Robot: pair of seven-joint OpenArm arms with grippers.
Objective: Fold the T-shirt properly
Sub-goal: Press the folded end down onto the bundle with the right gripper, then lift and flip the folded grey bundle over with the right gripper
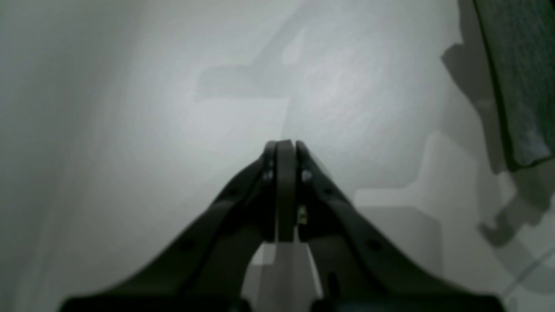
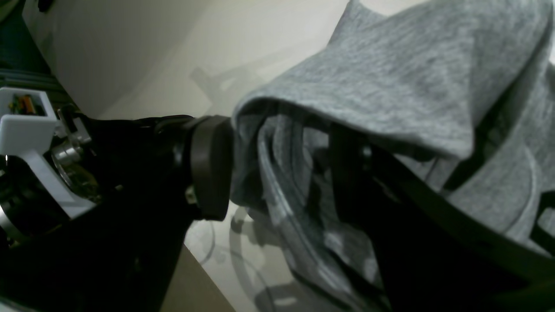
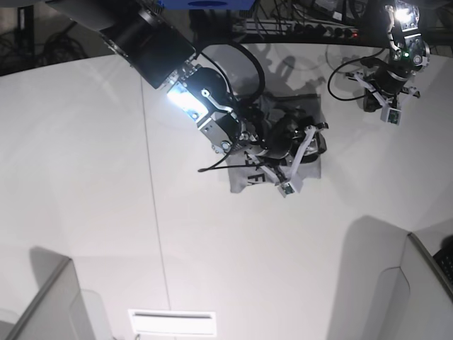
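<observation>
Cloth fills the right gripper (image 2: 277, 169): in the right wrist view its two dark fingers (image 2: 210, 167) stand on either side of a bunched fold of the T-shirt (image 2: 368, 73), the heather-grey fabric lying between them and draped over the far finger in a hood-like fold. In the base view this arm reaches in from the upper left and its gripper (image 3: 287, 145) sits low over the middle of the T-shirt (image 3: 244, 177), which lies crumpled on the white table (image 3: 92, 177) a little above the centre, with part of the black lettering showing near its lower edge beside the gripper. A thin dark cable (image 3: 212, 166) runs out from the arm across the shirt's left edge. The left gripper (image 1: 284, 149), seen from its wrist camera, has its two dark fingers pressed tip to tip with nothing between them, above bare pale tabletop (image 1: 130, 130); a strip of dark grey cloth (image 1: 520, 78) shows at the right edge of that view. In the base view the left gripper (image 3: 386, 106) is at the upper right, well apart from the T-shirt, with black cables looping beside it.
</observation>
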